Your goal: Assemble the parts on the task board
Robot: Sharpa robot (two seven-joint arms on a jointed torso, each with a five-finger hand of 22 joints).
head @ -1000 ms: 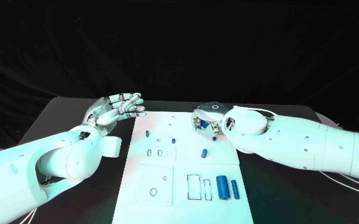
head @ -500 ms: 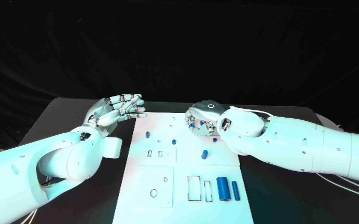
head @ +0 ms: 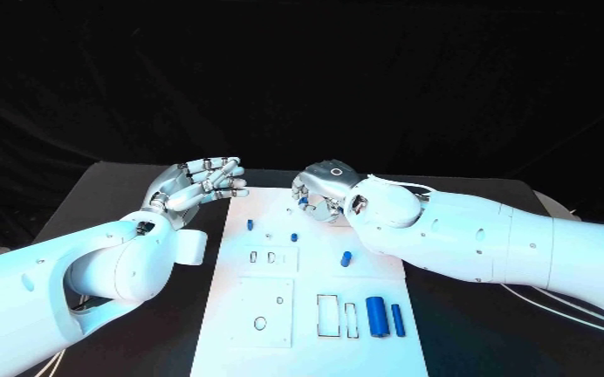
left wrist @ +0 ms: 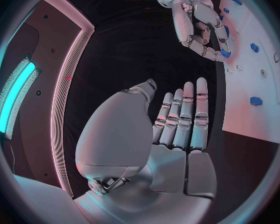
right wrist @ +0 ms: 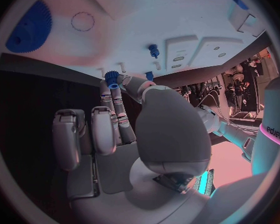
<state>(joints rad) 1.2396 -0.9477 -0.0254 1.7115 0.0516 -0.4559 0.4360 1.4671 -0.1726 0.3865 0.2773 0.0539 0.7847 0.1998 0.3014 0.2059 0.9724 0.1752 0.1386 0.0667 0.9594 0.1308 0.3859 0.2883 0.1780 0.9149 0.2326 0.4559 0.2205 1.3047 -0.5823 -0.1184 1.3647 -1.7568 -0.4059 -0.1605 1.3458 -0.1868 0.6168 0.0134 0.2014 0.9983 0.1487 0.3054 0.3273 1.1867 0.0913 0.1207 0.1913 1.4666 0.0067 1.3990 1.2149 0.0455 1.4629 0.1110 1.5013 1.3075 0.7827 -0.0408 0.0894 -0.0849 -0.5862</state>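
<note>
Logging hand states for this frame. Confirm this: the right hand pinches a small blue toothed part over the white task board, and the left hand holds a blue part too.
Wrong about the left hand: the left wrist view shows its palm bare, holding nothing. The rest is right: the right hand pinches the small blue toothed part over the white task board.

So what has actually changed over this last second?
The right hand, pinching a small blue part, has moved further away across the task board and towards the left hand. The left hand stayed raised and open beside the board; the blue parts on the board stayed put.
</note>
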